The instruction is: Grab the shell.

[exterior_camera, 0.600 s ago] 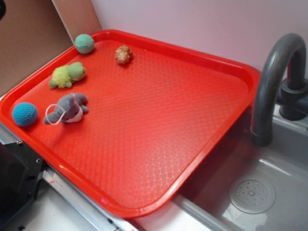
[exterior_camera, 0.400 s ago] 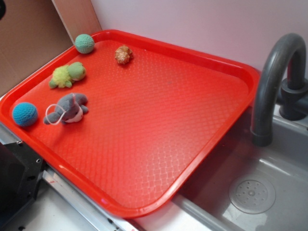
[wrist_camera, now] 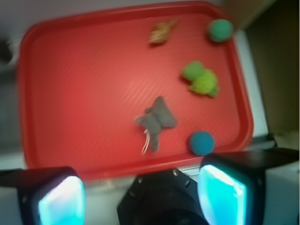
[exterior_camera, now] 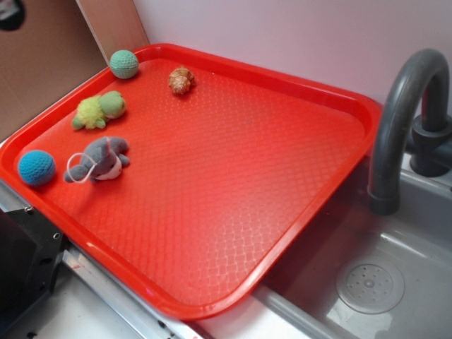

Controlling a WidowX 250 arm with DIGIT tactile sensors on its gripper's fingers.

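The shell (exterior_camera: 181,80), small, tan and brown, lies at the far end of the red tray (exterior_camera: 233,176), close to its back rim. The wrist view is blurred; there the shell (wrist_camera: 161,33) sits near the top of the tray (wrist_camera: 84,93). My gripper (wrist_camera: 140,197) hangs high over the tray's near edge and the black robot base (wrist_camera: 159,199), far from the shell. It is open, its cyan pads (wrist_camera: 220,197) wide apart with nothing between them. In the exterior view only a dark bit shows at the top left corner.
Also on the tray are a teal crocheted ball (exterior_camera: 123,63), a yellow-green plush turtle (exterior_camera: 99,110), a grey plush animal (exterior_camera: 99,159) and a blue ball (exterior_camera: 37,167). A grey faucet (exterior_camera: 402,120) and sink (exterior_camera: 369,284) stand to the right. Brown board walls the left.
The dark shape at the exterior view's top left corner has grown slightly. Everything on the tray lies where it was.
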